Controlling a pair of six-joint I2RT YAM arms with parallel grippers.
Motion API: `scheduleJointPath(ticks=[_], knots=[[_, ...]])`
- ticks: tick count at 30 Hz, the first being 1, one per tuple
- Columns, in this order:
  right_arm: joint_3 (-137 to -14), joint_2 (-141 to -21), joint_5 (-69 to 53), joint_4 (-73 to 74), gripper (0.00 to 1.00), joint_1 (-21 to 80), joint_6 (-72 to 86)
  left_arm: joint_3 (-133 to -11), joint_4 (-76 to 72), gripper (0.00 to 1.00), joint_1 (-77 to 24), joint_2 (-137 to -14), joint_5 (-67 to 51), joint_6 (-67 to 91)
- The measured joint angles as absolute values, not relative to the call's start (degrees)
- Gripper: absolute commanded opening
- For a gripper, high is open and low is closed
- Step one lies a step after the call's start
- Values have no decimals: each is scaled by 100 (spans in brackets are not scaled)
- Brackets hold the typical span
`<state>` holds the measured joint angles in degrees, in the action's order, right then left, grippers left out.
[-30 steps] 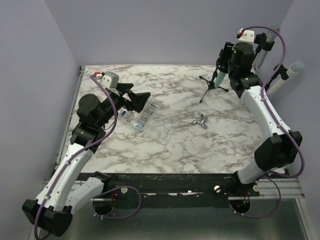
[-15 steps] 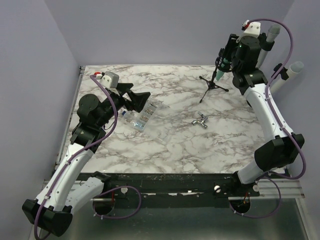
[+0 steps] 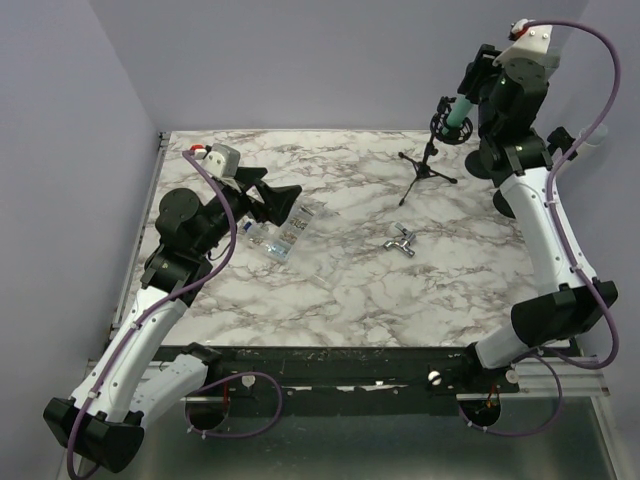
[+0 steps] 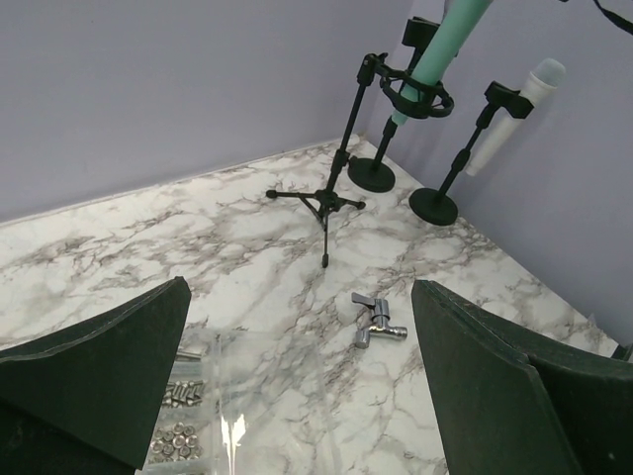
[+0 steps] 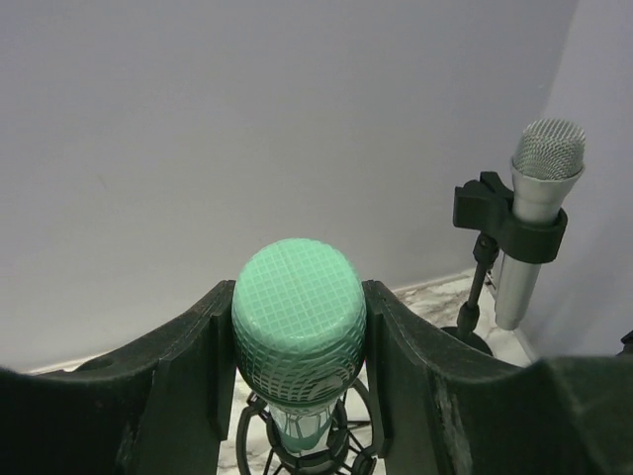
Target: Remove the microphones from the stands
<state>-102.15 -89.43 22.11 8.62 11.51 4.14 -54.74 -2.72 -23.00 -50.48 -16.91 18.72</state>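
Metal tap (image 3: 401, 240) and clear box of nuts (image 3: 285, 235) lie apart on the table (image 3: 350, 290).

Right arm stretched high at the back right, black two-finger right gripper (image 5: 299, 348) clamped on mint-green mesh-headed microphone (image 5: 299, 297). Left arm bent, black left gripper (image 3: 281, 200) spread wide, holding nothing.

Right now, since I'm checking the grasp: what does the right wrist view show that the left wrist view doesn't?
Only right wrist: the green microphone's mesh head clamped in the right gripper. Only left wrist: the stand's tripod legs, a metal tap and a box of screws. Both: the green microphone in its ring mount and the silver microphone.
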Motion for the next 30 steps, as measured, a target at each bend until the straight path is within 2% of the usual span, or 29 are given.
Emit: scheduleJointPath(ticks=[16, 30], knots=[[-9631, -7299, 2311, -884, 1, 1151, 565, -5474, -193, 98, -2342, -5081, -1612, 1839], [-7968, -5627, 2344, -392, 1, 1151, 1496, -5474, -130, 99, -2440, -5092, -1584, 1831]])
